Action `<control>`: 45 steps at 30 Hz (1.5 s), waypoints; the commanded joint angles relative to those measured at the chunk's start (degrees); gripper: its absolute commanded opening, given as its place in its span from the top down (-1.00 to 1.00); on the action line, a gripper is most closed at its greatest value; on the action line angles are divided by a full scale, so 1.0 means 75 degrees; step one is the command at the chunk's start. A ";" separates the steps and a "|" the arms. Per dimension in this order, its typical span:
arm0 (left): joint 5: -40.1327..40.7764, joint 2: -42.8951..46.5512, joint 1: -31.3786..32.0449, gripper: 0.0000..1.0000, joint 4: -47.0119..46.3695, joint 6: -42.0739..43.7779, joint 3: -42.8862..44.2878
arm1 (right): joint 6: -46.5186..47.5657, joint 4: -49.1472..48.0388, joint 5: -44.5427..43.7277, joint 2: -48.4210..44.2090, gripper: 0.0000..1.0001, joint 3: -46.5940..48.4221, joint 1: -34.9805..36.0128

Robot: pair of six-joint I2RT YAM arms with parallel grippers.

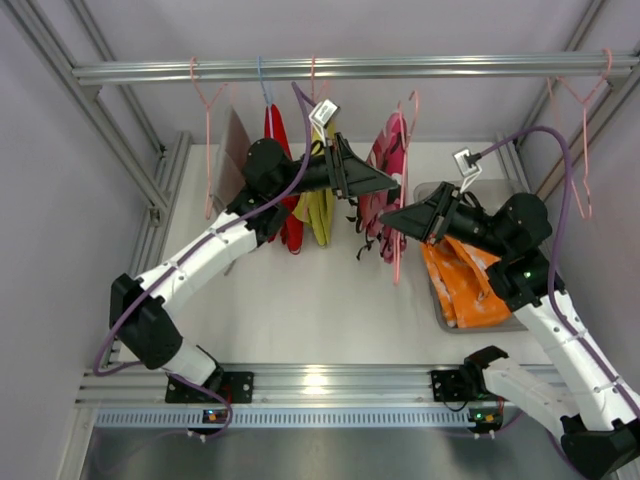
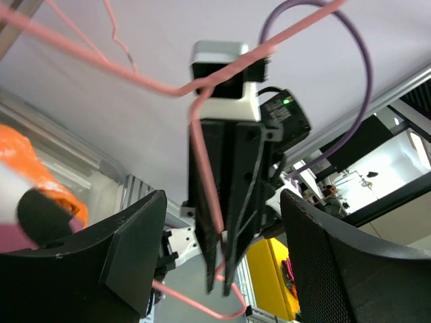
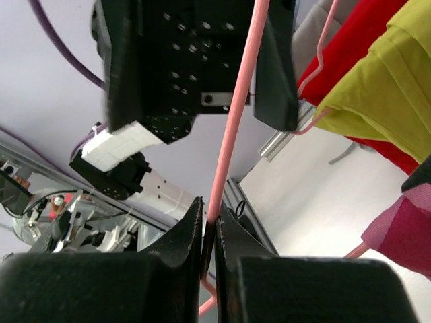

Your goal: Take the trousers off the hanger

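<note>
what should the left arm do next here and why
Probably ease the open left pincer onto the pink camouflage trousers and close on the cloth. The right pincer is shut on the pink hanger, so the hanger looks steadied, while the trousers hang on it ungripped.

Top view: we note even, diffuse white light with only faint shadows. One glare spot sits on the near rail.

Left wrist view: the orange trousers at the left edge are blurred. The left gripper's fingers are dark and soft. A bright panel on the right is washed out.

Right wrist view: the right gripper's fingers are nearly black. The pink hanger wire is fairly sharp, and the lower-left background is soft.
</note>
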State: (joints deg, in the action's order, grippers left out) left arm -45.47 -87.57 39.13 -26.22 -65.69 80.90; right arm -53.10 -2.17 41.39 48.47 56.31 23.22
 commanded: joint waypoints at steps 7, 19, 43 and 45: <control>0.0016 -0.0429 0.0524 -0.46 -0.0594 -0.0170 0.0861 | 0.0646 -0.1796 0.0083 -0.0322 1.00 0.0085 0.0009; 0.0181 -0.0805 0.0595 -0.22 -0.0746 -0.0522 0.1224 | 0.0729 -0.1621 0.0002 -0.0474 1.00 -0.0114 0.0079; 0.0145 -0.0195 -0.0109 1.00 -0.0512 -0.1225 0.1447 | 0.5813 0.2713 -0.3376 -0.2513 -0.89 -0.0582 -0.0132; 0.0180 -0.0277 -0.0109 1.00 -0.0500 -0.1319 0.1599 | 0.6095 0.2902 -0.2966 -0.2642 -0.99 -0.0862 -0.0132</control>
State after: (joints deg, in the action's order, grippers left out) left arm -44.80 -94.19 38.09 -18.37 -74.94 87.11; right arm -15.55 12.14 19.11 28.42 53.17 22.81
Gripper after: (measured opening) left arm 0.051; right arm 0.983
